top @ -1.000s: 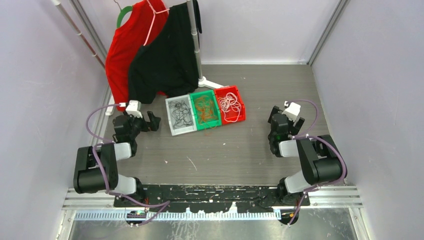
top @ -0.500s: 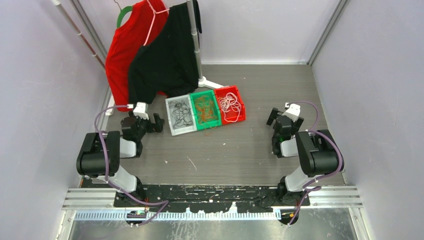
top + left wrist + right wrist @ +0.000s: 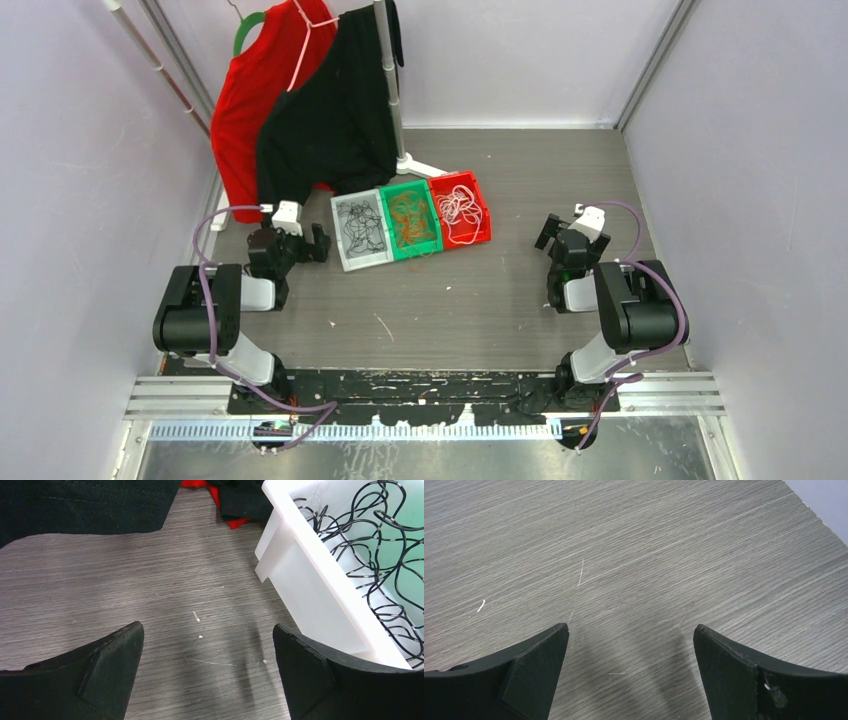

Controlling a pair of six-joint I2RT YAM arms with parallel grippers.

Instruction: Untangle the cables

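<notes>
Looks practically finished, sorted by colour upper centre of frame: black cables (image 3: 358,222) in white tray (image 3: 368,265), orange cables (image 3: 408,220) in green tray (image 3: 385,222), white cables (image 3: 460,208) in red tray (image 3: 470,242). Jaws wide and empty, both sides.

Black cables (image 3: 357,222) sit in a white bin (image 3: 310,580); the table (image 3: 150,580) is grey woodgrain.

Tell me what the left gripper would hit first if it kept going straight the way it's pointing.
The open left gripper has bare table ahead, passing close beside the white bin; first contact would likely be the hanging shirts' hems, though depth is unclear.
</notes>
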